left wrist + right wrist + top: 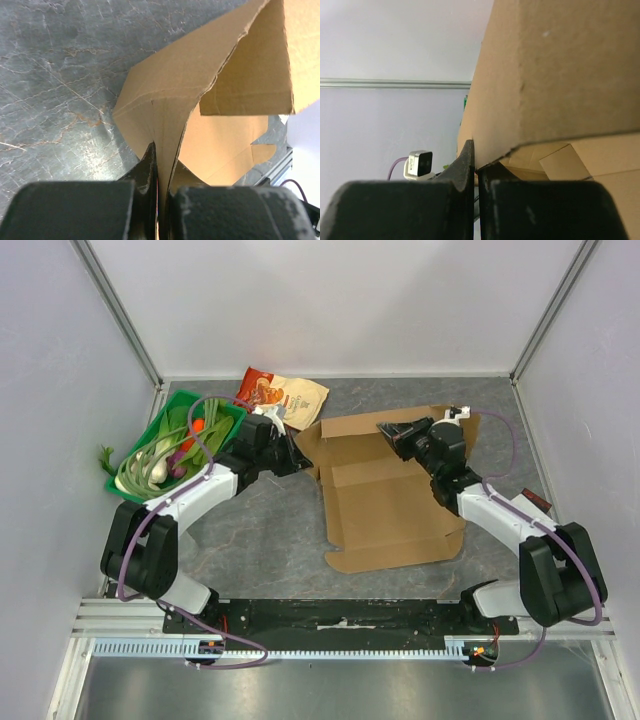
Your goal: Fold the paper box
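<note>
The paper box [385, 500] is a large flat brown cardboard cutout lying mid-table, its far flaps raised. My left gripper [298, 455] is shut on the box's left far flap; in the left wrist view the flap [170, 110] runs between my closed fingers [149, 167]. My right gripper [393, 432] is shut on the raised back flap; in the right wrist view the cardboard [545, 75] stands up from between my fingers [466, 165].
A green basket [135, 485] of vegetables stands at the far left. A cream-and-red snack bag [283, 398] lies at the back, behind the left gripper. White walls close the cell on three sides.
</note>
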Robot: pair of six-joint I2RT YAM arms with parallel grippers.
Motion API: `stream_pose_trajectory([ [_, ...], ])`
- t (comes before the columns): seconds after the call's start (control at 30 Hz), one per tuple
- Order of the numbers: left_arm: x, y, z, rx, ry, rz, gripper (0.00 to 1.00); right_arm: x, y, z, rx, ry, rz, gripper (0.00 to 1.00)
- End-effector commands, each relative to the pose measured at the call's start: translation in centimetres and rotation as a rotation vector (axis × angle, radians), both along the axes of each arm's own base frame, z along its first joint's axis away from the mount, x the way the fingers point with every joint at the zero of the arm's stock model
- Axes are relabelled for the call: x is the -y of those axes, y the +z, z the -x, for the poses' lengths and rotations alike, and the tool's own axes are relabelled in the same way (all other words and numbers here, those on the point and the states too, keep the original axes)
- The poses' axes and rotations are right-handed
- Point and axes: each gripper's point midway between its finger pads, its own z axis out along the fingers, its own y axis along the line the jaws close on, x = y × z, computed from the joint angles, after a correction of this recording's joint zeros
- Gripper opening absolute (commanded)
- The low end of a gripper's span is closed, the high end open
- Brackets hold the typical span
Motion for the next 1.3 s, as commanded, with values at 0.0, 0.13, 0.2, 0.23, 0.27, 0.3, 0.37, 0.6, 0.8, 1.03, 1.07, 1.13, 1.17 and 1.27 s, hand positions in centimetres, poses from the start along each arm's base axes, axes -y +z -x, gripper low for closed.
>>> stream_pose_trajectory([
  [0.0, 1.6, 6.2, -1.0, 0.131, -0.022, 0.185, 0.02, 3.0, -5.4, -0.8, -0.137, -0.113, 0.175, 0.01],
  [0.13, 0.8, 5.2, -0.6, 0.14, -0.016, 0.133, 0.02, 3.2, -5.9, -0.8, -0.125, -0.104, 0.202, 0.0],
  [0.2, 0.6, 5.0, -0.3, 0.138, -0.021, 0.126, 0.02, 3.1, -6.1, -0.4, -0.098, -0.088, 0.208, 0.0],
  [0.23, 0.7, 5.2, -0.3, 0.145, -0.023, 0.128, 0.02, 3.3, -7.2, 0.3, -0.111, -0.084, 0.212, 0.0],
  [0.27, 0.7, 5.2, -0.4, 0.143, -0.025, 0.129, 0.02, 3.3, -7.3, 0.5, -0.101, -0.084, 0.206, 0.0],
  [0.3, 0.9, 5.3, -0.3, 0.141, -0.033, 0.135, 0.02, 3.3, -7.1, 0.6, -0.081, -0.082, 0.196, 0.0],
  [0.37, 1.4, 6.0, -0.5, 0.144, -0.046, 0.16, 0.02, 3.4, -8.2, 1.3, -0.095, -0.075, 0.199, 0.0],
  [0.6, 3.3, 6.7, 0.3, 0.145, -0.081, 0.209, 0.02, 3.0, -6.7, 1.6, -0.007, -0.065, 0.13, 0.0],
  [0.8, 4.2, 6.7, 1.0, 0.196, -0.073, 0.157, 0.02, 2.3, -3.1, 1.1, 0.105, -0.063, -0.009, 0.0],
  [1.03, 3.2, 5.2, 2.1, 0.3, 0.02, 0.021, 0.02, 1.0, -1.4, 2.6, 0.235, 0.043, -0.009, 0.0],
  [1.07, 2.9, 5.7, 1.9, 0.329, 0.039, 0.023, 0.02, 0.7, -1.8, 2.7, 0.235, 0.058, -0.01, 0.0],
  [1.13, 1.8, 5.1, 1.3, 0.342, 0.088, -0.024, 0.02, -0.1, -1.2, 3.1, 0.277, 0.107, -0.035, 0.0],
  [1.17, 1.2, 4.7, 1.0, 0.343, 0.112, -0.053, 0.02, -0.3, -1.7, 2.9, 0.275, 0.116, -0.041, 0.0],
  [1.27, 0.7, 4.7, 0.5, 0.369, 0.128, -0.088, 0.02, -0.9, -0.4, 3.0, 0.35, 0.143, -0.068, 0.0],
])
